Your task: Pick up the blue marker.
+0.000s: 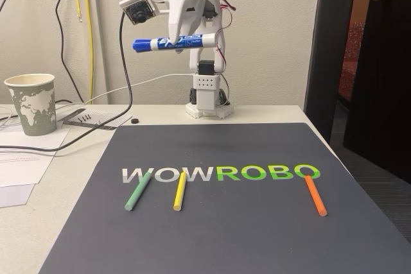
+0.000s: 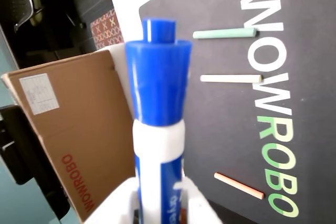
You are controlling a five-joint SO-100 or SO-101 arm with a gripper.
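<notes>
Dark mat [image 1: 225, 235] on pale table [image 1: 77, 178] — gripper [image 1: 174, 42] pinching blue marker [image 1: 176, 43] aloft

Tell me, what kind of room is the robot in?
Probably an office or hobby workspace: a desk with papers and a paper cup, cables hanging on the wall, and a dark WOWROBO mat.

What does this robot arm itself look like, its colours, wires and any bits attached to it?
The arm is white plastic with black motor blocks at the joints, standing on a white base. Thin red and white wires loop along it. The gripper has pointed white fingers, and a small camera in a white housing sits beside it, trailing a black cable.
</notes>
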